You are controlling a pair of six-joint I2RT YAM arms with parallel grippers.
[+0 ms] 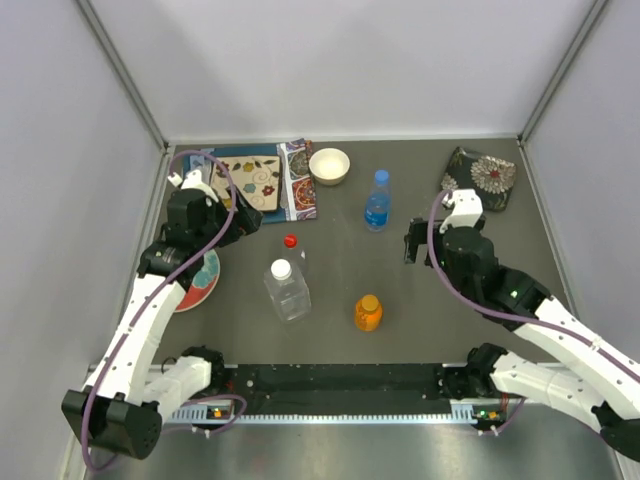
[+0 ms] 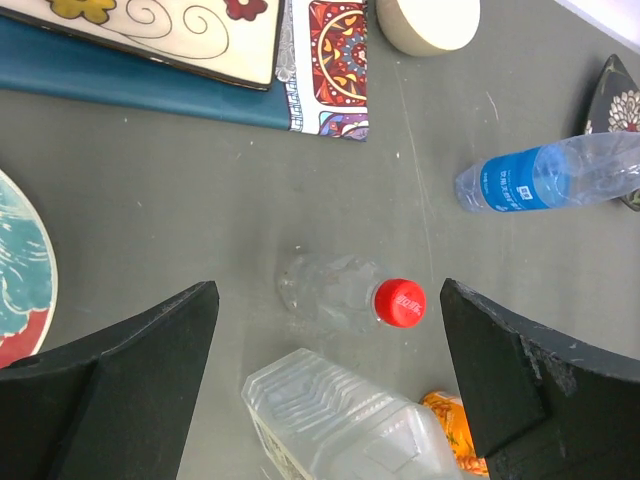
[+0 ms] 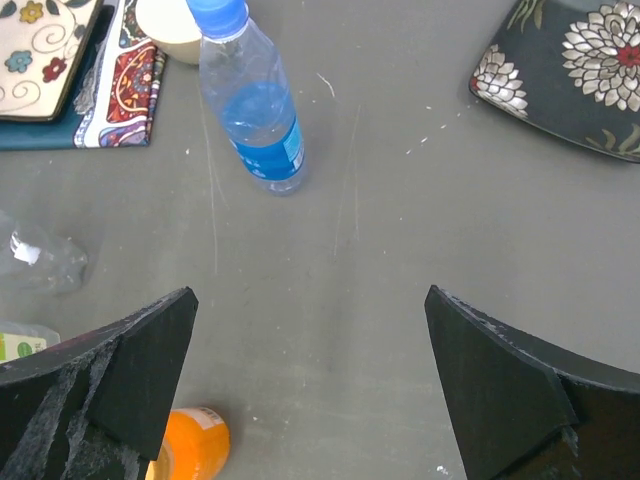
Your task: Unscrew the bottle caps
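Left claw (image 2: 325, 300) spread fully wide, holding nothing; right claw (image 3: 310, 300) likewise wide apart, empty, touching nothing

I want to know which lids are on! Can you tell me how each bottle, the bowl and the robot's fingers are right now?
wide clear bottle, standing, white cap on
slim clear bottle, standing, red cap on
blue bottle, standing, blue cap on
orange bottle, standing, orange cap on
white bowl, right way up, looks empty
left fingers, open, holding nothing
right fingers, open, holding nothing
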